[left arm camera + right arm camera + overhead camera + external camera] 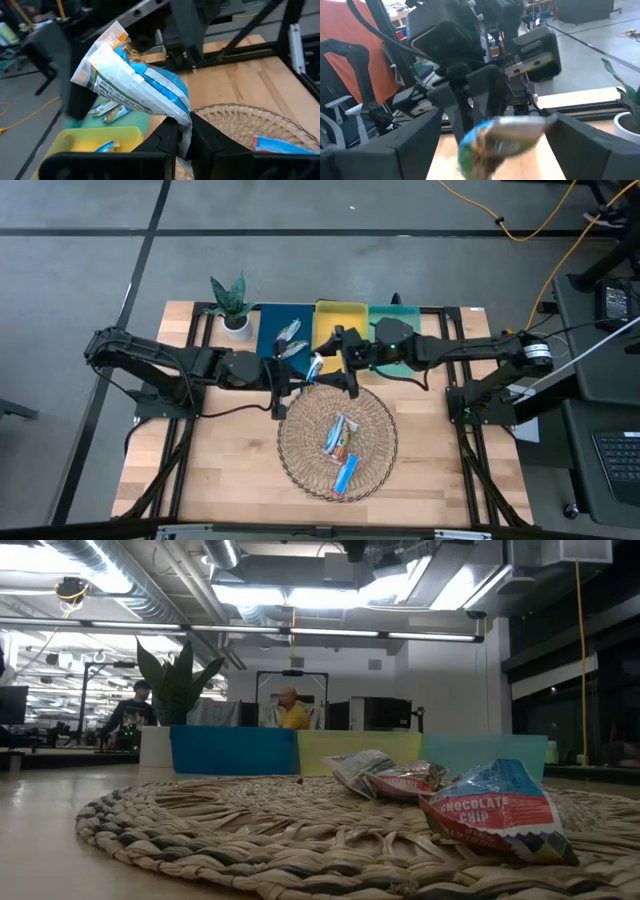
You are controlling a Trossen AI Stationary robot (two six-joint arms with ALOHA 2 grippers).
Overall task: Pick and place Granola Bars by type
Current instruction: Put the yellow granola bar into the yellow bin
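Observation:
My left gripper [298, 370] [179, 142] is shut on a blue and white granola bar with an orange end [135, 85], held above the far rim of the wicker basket [300, 465]. My right gripper [338, 365] [497, 137] is open and faces it. Its fingers [410, 142] stand on either side of the bar's free end [495, 140]. Three more bars lie in the basket [340, 438], and they also show in the low view [500, 812]. Other bars lie in the blue tray [288, 337]. My left gripper pinches one end of the bar's wrapper [184, 122] between its two fingers. The fingers come level from the table's left. The bar runs on past the fingertips toward my right gripper, lifted clear, with its orange end [112, 37] farthest out.
Blue [270, 320], yellow [330, 315] and green [400, 315] trays stand side by side along the far edge. One bar lies in the yellow tray [107, 146]. A potted plant [232, 305] stands left of the trays. People sit in the room beyond the table [292, 710].

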